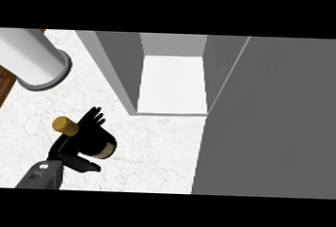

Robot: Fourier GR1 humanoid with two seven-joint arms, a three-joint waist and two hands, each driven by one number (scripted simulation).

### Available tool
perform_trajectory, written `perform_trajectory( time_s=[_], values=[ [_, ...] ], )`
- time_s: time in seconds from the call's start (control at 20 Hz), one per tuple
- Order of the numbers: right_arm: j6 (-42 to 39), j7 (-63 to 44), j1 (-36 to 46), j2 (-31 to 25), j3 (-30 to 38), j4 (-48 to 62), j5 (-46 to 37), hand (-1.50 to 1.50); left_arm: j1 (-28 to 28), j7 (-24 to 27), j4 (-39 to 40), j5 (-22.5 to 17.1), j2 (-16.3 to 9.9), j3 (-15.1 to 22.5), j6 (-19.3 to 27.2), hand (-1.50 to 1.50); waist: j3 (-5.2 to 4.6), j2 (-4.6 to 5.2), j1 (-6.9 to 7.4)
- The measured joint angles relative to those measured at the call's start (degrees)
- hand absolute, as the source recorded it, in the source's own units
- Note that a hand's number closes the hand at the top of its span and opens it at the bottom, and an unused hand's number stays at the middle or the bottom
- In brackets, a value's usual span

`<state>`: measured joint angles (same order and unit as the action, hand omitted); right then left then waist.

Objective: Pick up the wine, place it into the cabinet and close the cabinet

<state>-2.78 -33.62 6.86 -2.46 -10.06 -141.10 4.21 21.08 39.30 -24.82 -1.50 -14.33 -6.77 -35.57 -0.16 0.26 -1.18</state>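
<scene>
The left black hand curls round the dark wine bottle with a gold cap and a plain cream label, above the white marble counter, near the open grey cabinet.

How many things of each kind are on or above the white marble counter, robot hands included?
Dark wine bottle with gold cap: 1
Grey open cabinet with white floor: 1
Grey cabinet door: 1
Grey cylinder: 1
Black left hand: 1
Total: 5
</scene>
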Motion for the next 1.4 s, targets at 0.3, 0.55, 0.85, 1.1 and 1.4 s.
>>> perform_trajectory(
  time_s=[0.3, 0.55, 0.85, 1.1, 1.4],
  values=[
    [0.12, -1.25, 0.93, -0.40, 0.69, -0.30, -0.05, -1.50, 0.76, 2.17, 1.43, 0.55, 1.47, 1.29, 0.91, -1.50, 0.01, -0.02, 0.03],
    [-0.02, -1.53, 0.65, -0.39, 0.74, -0.35, -0.10, -1.50, 1.59, 4.21, 2.02, 0.61, 2.53, 1.80, 2.24, -1.50, 0.03, -0.02, 0.01],
    [0.30, -3.40, 1.52, -0.36, 0.91, -0.63, -0.06, -1.50, 3.60, 4.51, 3.50, -1.19, 3.01, 0.66, 2.58, 1.50, 0.20, -0.15, 0.02],
    [-0.09, -3.35, 1.38, -0.43, 1.25, -0.49, -0.11, -1.50, 5.31, 2.20, 3.95, -2.58, 4.79, 0.54, 1.67, 1.50, 0.16, -0.13, 0.10],
    [-1.56, -0.25, -1.47, 0.03, 1.52, -0.13, 0.10, -1.50, 4.94, 0.85, 3.57, -3.01, 6.08, 1.57, 0.14, 1.50, 0.12, -0.10, 0.23]
  ],
)
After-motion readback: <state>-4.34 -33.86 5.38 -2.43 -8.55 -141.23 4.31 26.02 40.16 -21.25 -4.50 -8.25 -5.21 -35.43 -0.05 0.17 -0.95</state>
